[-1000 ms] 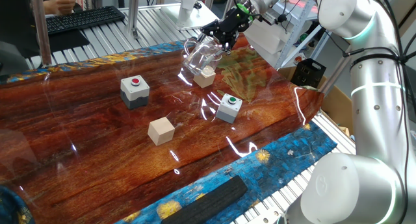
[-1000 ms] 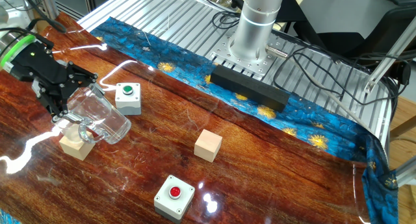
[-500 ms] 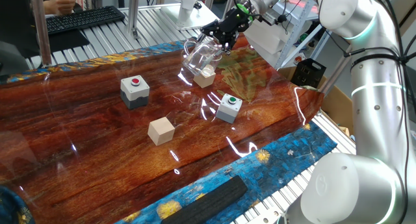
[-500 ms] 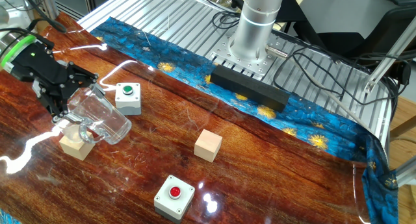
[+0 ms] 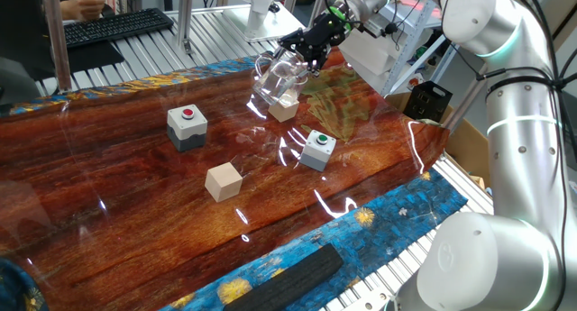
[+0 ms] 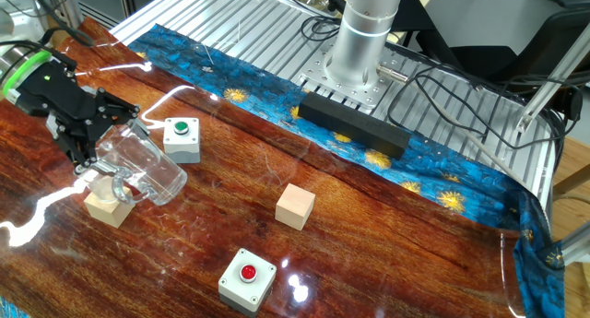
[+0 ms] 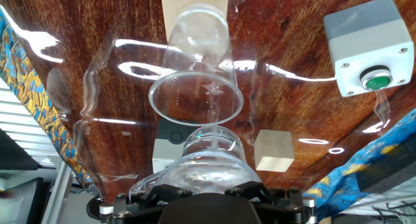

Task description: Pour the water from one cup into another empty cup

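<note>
Clear glass mug (image 6: 140,164) is clamped in the gripper (image 6: 92,134), tilted mouth-down above the smaller cup (image 7: 197,81); arm reaches across the table (image 6: 387,235).

Tabletop (image 6: 387,235) glossy reddish-brown wood grain. Cloth (image 6: 433,170) at edge blue, yellow swirls. Two boxes grey-white: red button (image 6: 248,273), green button (image 6: 182,128). Cubes (image 6: 295,206) pale tan. Mug (image 6: 138,166) clear. End effector (image 6: 78,134) black, green ring.

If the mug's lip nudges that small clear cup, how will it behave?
The small clear cup looks thin-walled and empty, so probably very light and easily shoved. It seems to stand on a wooden cube, so a nudge from the tilted glass mug could tip it off; being round, it would likely roll.
</note>
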Motion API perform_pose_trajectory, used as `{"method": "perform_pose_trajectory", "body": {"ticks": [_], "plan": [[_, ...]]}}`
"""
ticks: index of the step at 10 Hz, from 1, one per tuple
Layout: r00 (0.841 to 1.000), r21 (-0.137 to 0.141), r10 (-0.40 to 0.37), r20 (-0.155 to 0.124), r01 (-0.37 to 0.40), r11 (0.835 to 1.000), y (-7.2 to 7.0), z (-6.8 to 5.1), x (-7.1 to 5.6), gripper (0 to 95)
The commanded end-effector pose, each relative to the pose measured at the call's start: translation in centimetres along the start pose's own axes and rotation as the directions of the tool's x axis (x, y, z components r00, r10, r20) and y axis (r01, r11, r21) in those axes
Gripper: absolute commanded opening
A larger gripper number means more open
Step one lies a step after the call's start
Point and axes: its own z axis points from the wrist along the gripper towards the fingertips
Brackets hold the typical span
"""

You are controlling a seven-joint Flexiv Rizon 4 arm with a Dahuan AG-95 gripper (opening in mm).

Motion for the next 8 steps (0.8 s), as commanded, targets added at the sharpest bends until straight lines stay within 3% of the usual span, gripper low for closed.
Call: {"method": "perform_pose_trajectory", "body": {"ticks": [1, 8], "plan": [[1.0, 0.001, 0.0, -0.005, 0.0, 1.0, 0.06, -0.03, 0.01, 0.0], [1.0, -0.002, 0.008, -0.014, -0.008, 1.0, 0.06, -0.02, 0.01, 0.0]]}}
